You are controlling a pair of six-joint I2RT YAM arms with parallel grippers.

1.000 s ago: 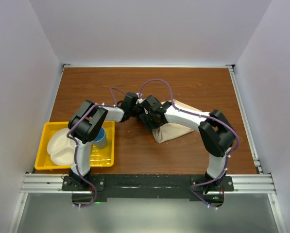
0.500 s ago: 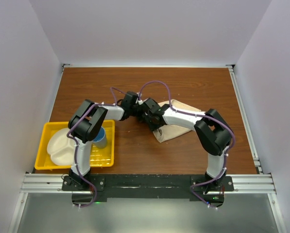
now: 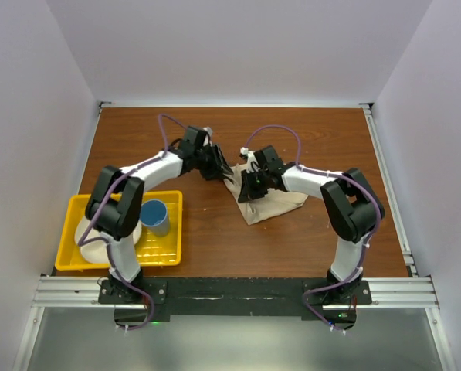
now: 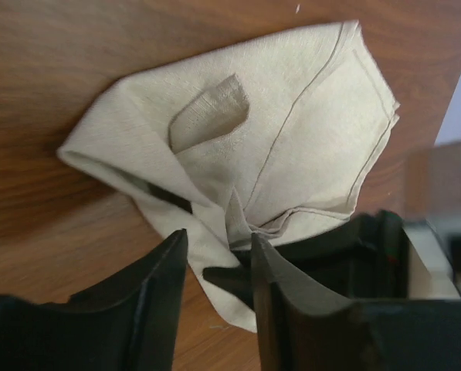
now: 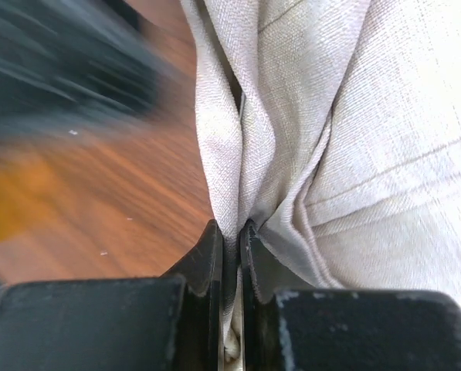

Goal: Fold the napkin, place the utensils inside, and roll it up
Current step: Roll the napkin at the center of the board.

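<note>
Napkin seemingly in right end effector

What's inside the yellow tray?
Inside the yellow tray there is a blue cup and a white plate beside it. The left arm crosses above the tray and covers part of the plate, so anything on that part cannot be seen.

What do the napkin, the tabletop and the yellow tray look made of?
The napkin looks like woven cloth, matte beige, perhaps linen or cotton: visible weave, stitched hem, soft creases. The tabletop is wood or wood-look laminate, brown with slight sheen: grain streaks; which, I cannot tell. The yellow tray is probably moulded plastic: smooth, uniform colour.
</note>
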